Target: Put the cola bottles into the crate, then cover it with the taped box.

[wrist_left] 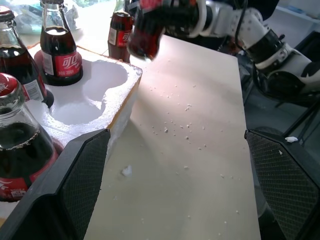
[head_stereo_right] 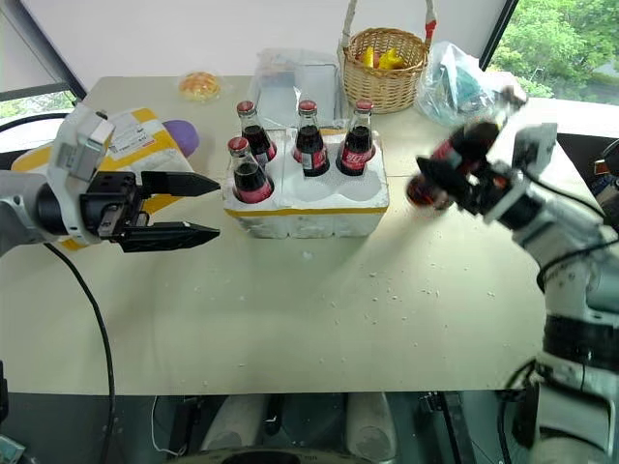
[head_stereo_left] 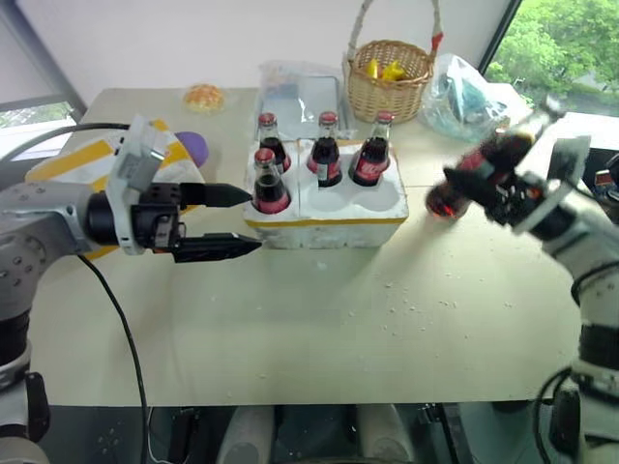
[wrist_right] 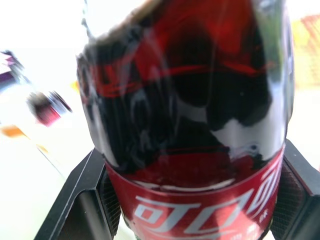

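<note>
The white styrofoam crate [head_stereo_left: 334, 224] stands mid-table with several cola bottles upright in its wells, among them the front-left one [head_stereo_left: 270, 186] and the back-right one [head_stereo_left: 371, 153]. Its front middle and front right wells are bare. My right gripper [head_stereo_left: 486, 189] is shut on another cola bottle [head_stereo_left: 462, 184], held tilted in the air to the right of the crate; that bottle [wrist_right: 190, 115] looms close in the right wrist view. My left gripper [head_stereo_left: 253, 220] hangs open just left of the crate, holding nothing. The taped box [head_stereo_right: 135, 135] lies behind my left arm.
A wicker basket [head_stereo_left: 390, 82] stands at the back, with a clear plastic container [head_stereo_left: 300, 92] to its left and a plastic bag [head_stereo_left: 464, 97] to its right. A bun [head_stereo_left: 204, 97] and a purple object [head_stereo_left: 196, 147] lie back left. Styrofoam crumbs [head_stereo_left: 416, 307] dot the table front.
</note>
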